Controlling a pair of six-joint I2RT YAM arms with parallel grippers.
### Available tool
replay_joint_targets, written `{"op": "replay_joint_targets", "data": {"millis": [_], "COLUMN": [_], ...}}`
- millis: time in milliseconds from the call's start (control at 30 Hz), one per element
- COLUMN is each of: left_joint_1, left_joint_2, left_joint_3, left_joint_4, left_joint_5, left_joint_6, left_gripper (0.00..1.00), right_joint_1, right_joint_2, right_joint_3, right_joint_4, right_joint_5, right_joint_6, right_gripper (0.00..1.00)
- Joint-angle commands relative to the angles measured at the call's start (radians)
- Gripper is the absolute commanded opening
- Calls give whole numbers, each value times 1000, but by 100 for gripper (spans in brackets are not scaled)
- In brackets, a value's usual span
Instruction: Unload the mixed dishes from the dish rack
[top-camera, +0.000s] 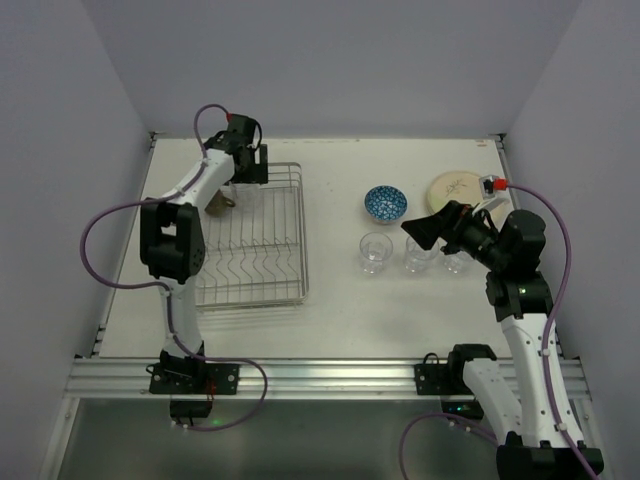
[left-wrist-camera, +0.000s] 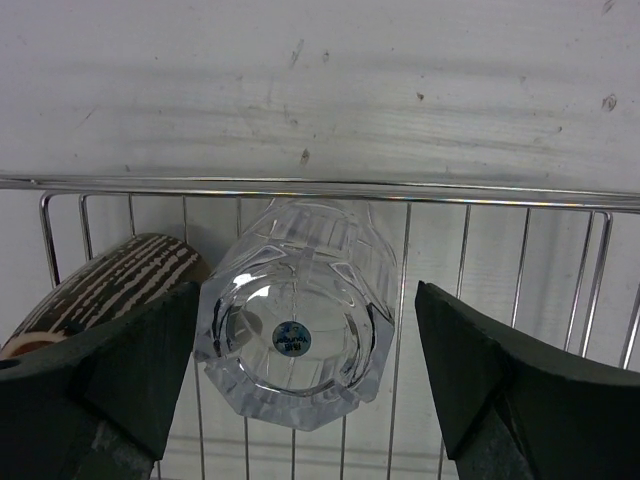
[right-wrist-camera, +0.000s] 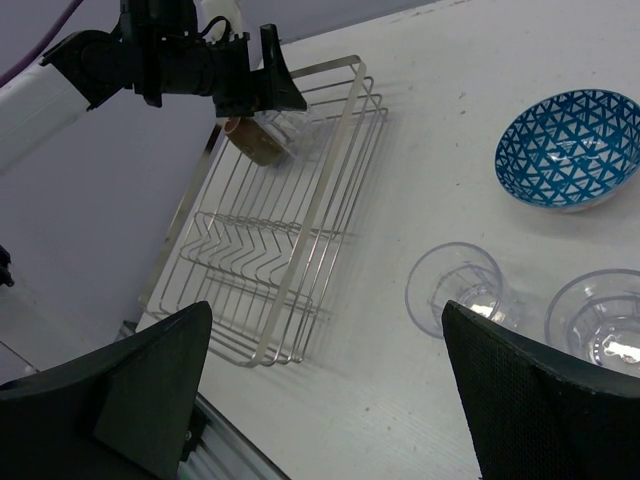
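This is a robot laboratory cell. A white table stands between plain pale walls, and an aluminium rail at the bottom of the frame carries the left arm and the right arm.

Inventory of my rig.

1. My left arm: white tube links and blocky black joint housings.
2. My right arm: same build, with white shells and black joints.
3. Purple cable on the left arm; second purple cable on the right.
4. Red fitting at my left wrist; second red fitting at the right.
5. Black base bracket under each arm.
6. My left gripper: two dark, matte, wedge-shaped fingers.
7. My right gripper: similar fingers with a finely textured face.
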Motion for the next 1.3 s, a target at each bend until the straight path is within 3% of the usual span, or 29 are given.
{"op": "replay_joint_targets", "data": {"millis": [0,67,133,367,567,767,900,933,1100,1267], "left_joint_1": [15,15,15,15,10,-5,-16,-16,-19,-31], "left_joint_2": [13,13,12,4,-76,-232,-416,-454,-704,-827], "left_joint_3": [56,58,55,61,50,9,-91,-123,-419,-641], "left_joint_4": [-39,-39,-38,-48,-47,-1,103,140,516,1046], "left_joint_5": [47,68,81,127,188,239,404,511,841,1122], "left_joint_6": [55,58,61,63,52,35,0,-12,-194,-493], "left_gripper": [90,87,78,28,0,0,0,0,0,0], "right_joint_1": [-1,-1,-1,-1,-1,-1,-1,-1,40,197], "right_joint_2": [-5,-5,-6,-12,-11,-3,17,23,75,175], "right_joint_3": [7,7,8,10,11,11,10,10,-24,13], "right_joint_4": [40,38,38,31,32,46,89,126,372,544], "right_joint_5": [-29,-30,-32,-26,-23,-29,-69,-117,-291,-241], "right_joint_6": [13,13,13,9,10,23,59,73,274,358], "right_gripper": [99,99,99,99,99,99,99,99,99,99]}}
